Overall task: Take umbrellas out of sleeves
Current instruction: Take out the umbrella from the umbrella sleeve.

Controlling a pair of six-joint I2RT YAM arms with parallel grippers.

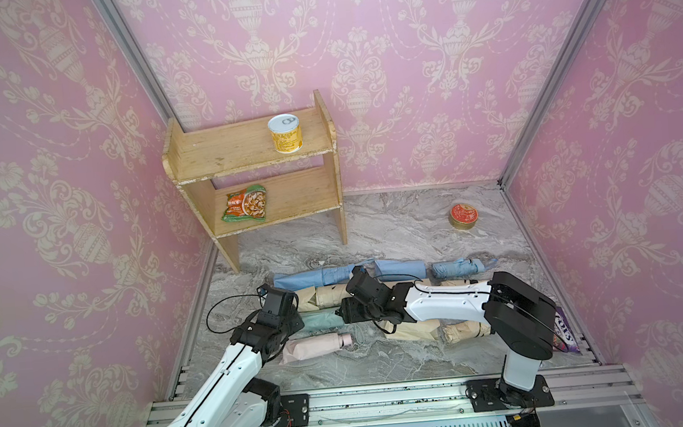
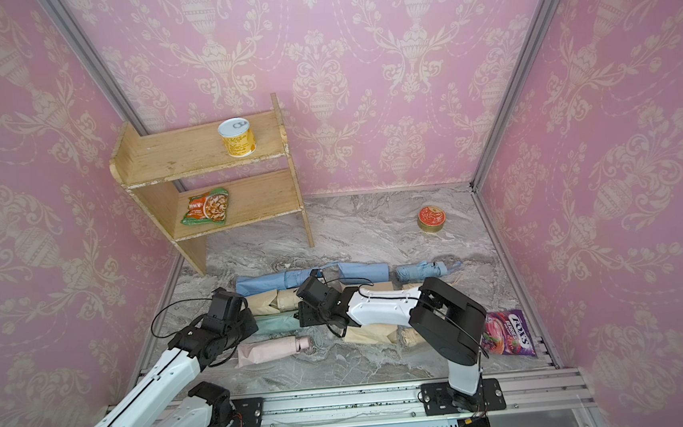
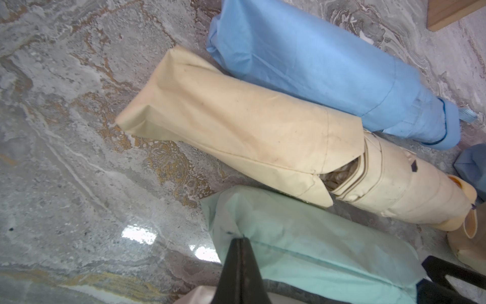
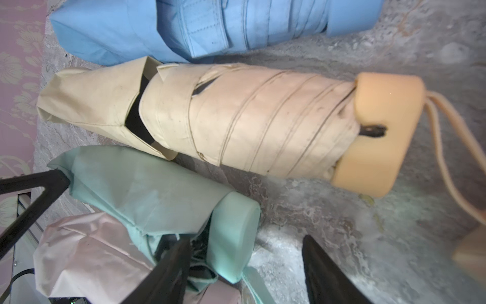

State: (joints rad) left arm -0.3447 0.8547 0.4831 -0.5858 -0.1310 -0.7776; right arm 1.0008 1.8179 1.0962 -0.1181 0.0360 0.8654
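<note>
The two arms are covering most of the mint sleeve point(image 1: 319, 321) in both top views, only a strip peeking out. The right arm is also hiding parts of the beige umbrellas point(image 1: 413, 330) and, in a top view, most of the purple snack bag point(image 1: 566, 332). The pink sleeve point(image 4: 86, 252) is running off the edge of the right wrist view, and the yellow can point(image 1: 285, 134) is showing print too small to read.
</note>
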